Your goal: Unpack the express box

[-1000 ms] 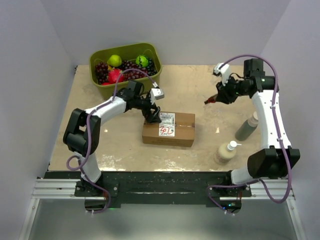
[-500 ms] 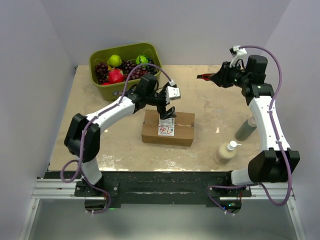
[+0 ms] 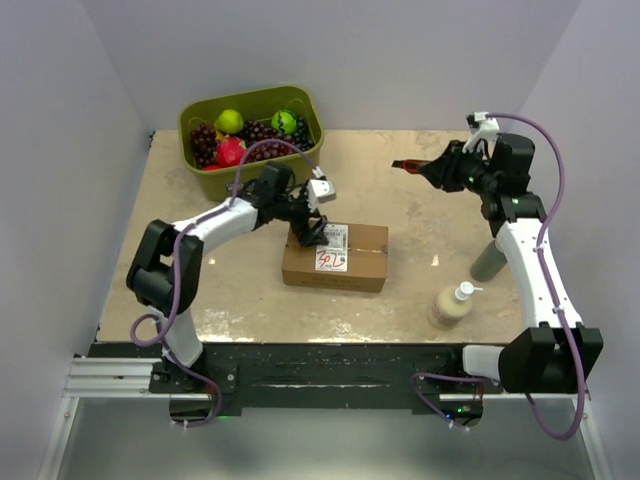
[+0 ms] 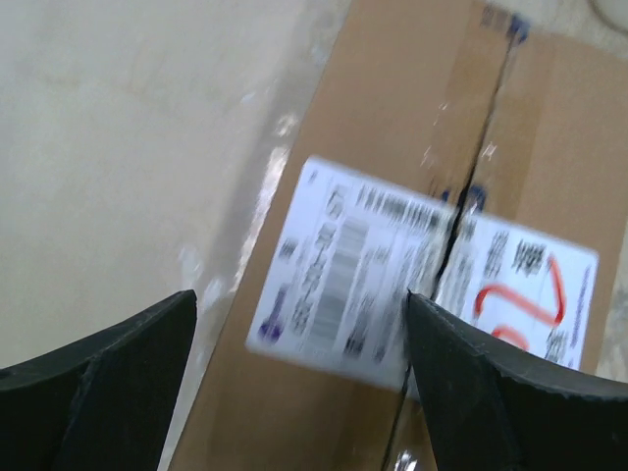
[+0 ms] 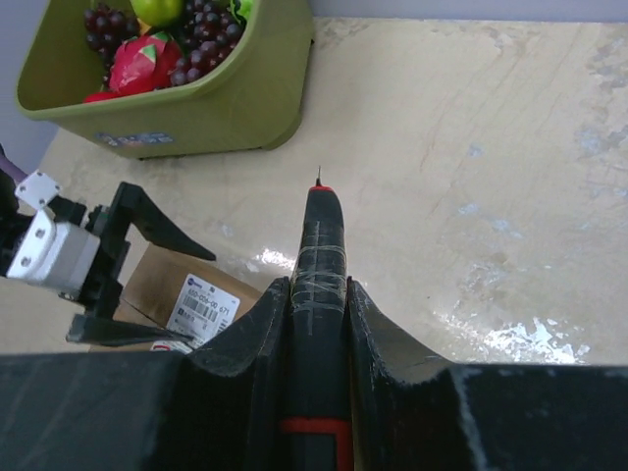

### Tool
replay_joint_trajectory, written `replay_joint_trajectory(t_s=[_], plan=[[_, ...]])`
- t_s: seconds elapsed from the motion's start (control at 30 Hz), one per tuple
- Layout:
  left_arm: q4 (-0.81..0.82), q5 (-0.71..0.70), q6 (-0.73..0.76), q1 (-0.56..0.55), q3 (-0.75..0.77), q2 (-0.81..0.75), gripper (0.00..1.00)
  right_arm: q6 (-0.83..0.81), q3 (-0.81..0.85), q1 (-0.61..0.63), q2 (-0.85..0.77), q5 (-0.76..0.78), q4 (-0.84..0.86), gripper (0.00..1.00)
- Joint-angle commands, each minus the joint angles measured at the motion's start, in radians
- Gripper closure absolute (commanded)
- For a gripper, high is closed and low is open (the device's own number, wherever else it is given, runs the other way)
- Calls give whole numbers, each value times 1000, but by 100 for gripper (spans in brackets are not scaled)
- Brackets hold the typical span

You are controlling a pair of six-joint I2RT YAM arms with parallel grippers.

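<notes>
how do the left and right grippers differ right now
The left gripper is open and empty; the right gripper is shut on a black, red-tipped tool. The left gripper is down at the box, over its label; the right gripper is off to the side, clear of the box. Both have dark fingers.

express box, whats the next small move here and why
Probably lower the open left tool onto the express box to pin it. It hangs just above the label end, the flaps lie closed, and the right tool grips a black red-tipped cutter raised well away from the box, so steadying seems to come first.
</notes>
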Motion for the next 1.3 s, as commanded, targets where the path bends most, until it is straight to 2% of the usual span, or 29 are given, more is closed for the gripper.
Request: replay_joint_trajectory(t_s=[0.0,0.1,0.23,0.37,0.43,0.47,0.5,0.57,0.7,0.8,1.03,1.13,1.2,1.23,1.27], plan=[[-233,-5,229,181,-32,-58,11,65,-36,1,-33,-45,165,100],[-350,3,387,268,6,-38,12,150,-48,10,1,-62,198,100],[-483,-5,553,318,75,2,15,115,-38,47,40,-52,212,100],[-568,41,593,321,118,-22,16,122,1,73,81,-88,224,100],[-548,76,521,321,138,-79,15,130,4,85,90,-41,212,100],[-489,118,481,319,143,-105,13,138,-4,97,87,-20,200,100],[-444,129,390,303,140,-161,10,150,-15,99,78,-2,193,100],[-349,105,335,258,130,-218,2,174,-32,102,67,42,137,100],[-358,-12,439,24,101,-300,0,155,-105,101,1,-28,138,100],[-421,-35,507,-68,81,-282,0,176,-179,101,-36,-72,172,100],[-430,-53,567,-132,-1,-249,0,184,-187,88,-77,-57,138,100],[-337,-118,546,-153,-102,-275,0,197,-190,88,-79,-51,143,100],[-176,-194,483,-168,-170,-314,0,214,-197,88,-72,-45,163,100],[-23,-307,443,-176,-246,-329,0,221,-197,88,-69,-31,169,100],[46,-354,403,-176,-280,-352,0,222,-197,88,-65,-29,173,100]])
